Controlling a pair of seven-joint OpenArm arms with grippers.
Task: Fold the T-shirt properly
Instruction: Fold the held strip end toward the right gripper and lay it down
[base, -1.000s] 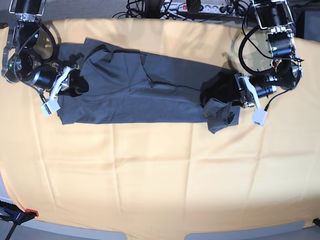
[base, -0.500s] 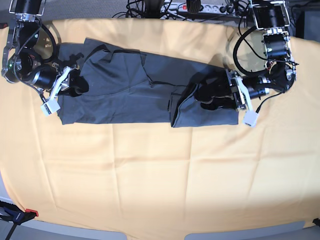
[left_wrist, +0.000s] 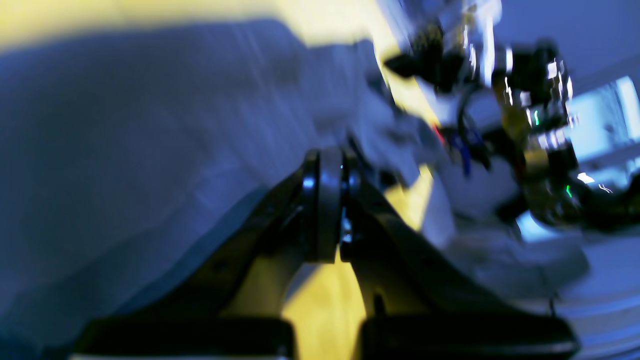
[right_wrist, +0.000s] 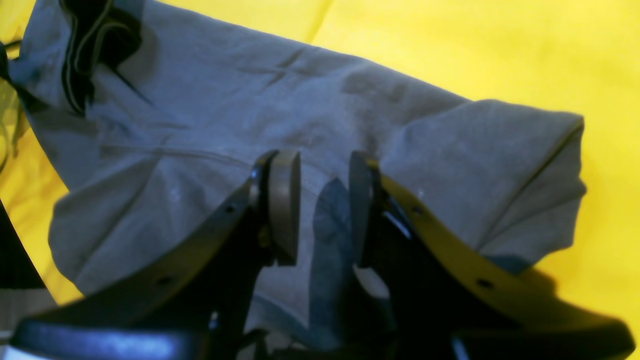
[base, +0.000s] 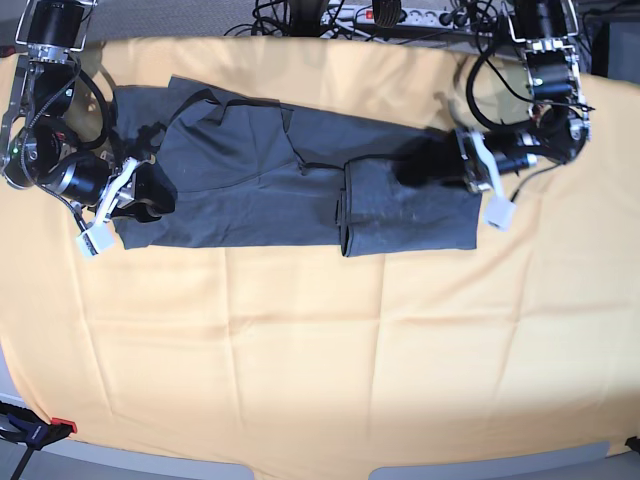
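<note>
The left gripper (left_wrist: 327, 220), jaws pressed together on nothing visible, has released the dark slate-grey cotton T-shirt (base: 290, 180), whose end now lies folded inward on the yellow tablecloth (base: 320, 350). The right gripper (right_wrist: 320, 205), parted and empty, hovers over the shirt's opposite end.

Yellow tablecloth (base: 320, 360), creased; power strip (base: 400, 14) and cables (base: 280, 14) behind it

My arms are black and silver with looping black cables; each black pincer (right_wrist: 317, 210) has grey pads (right_wrist: 286, 205), and a white block hangs behind it.
</note>
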